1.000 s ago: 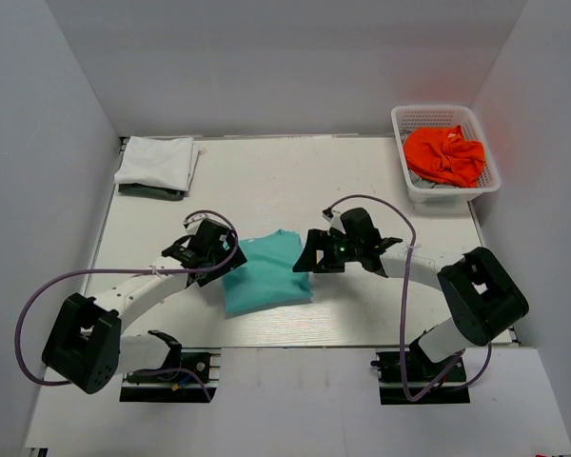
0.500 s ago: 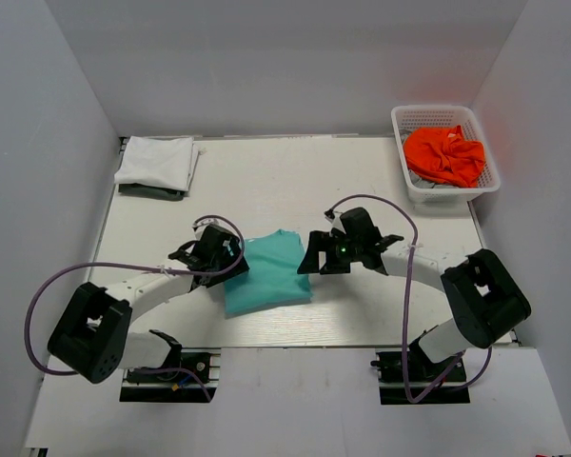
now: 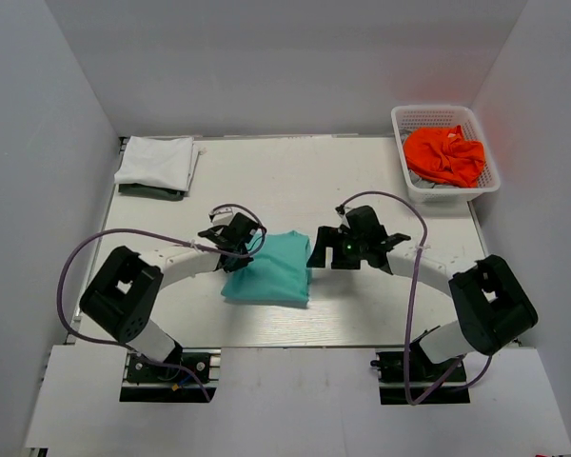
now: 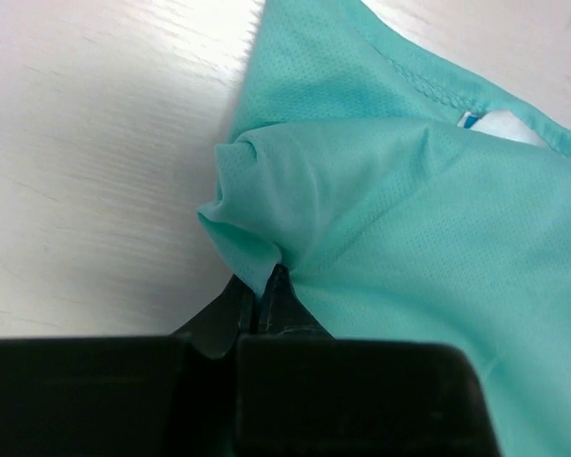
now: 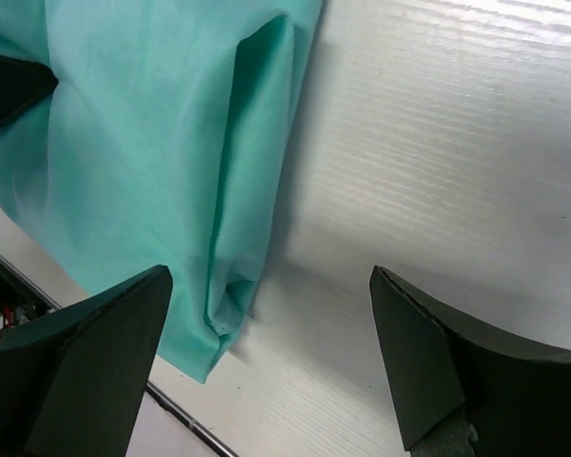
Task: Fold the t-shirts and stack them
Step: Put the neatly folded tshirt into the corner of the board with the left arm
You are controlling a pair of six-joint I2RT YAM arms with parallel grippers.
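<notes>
Teal cloth t-shirt (image 3: 271, 271) on the counter (image 3: 362, 181) is pinched by the left tool (image 3: 251, 239), the right tool (image 3: 316, 255) spread beside it; the far-right-corner white plastic mesh basket (image 3: 444, 110) holds a crumpled orange cloth t-shirt (image 3: 444, 155).

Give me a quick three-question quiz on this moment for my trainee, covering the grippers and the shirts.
1. True or false: the left gripper is shut on the plain teal cloth t-shirt.
2. Which gripper stands open? A: left. B: the right gripper.
3. Fill in: the crumpled bright orange t-shirt lies in the white plastic mesh ____.
Key: 1 true; 2 B; 3 basket.
</notes>
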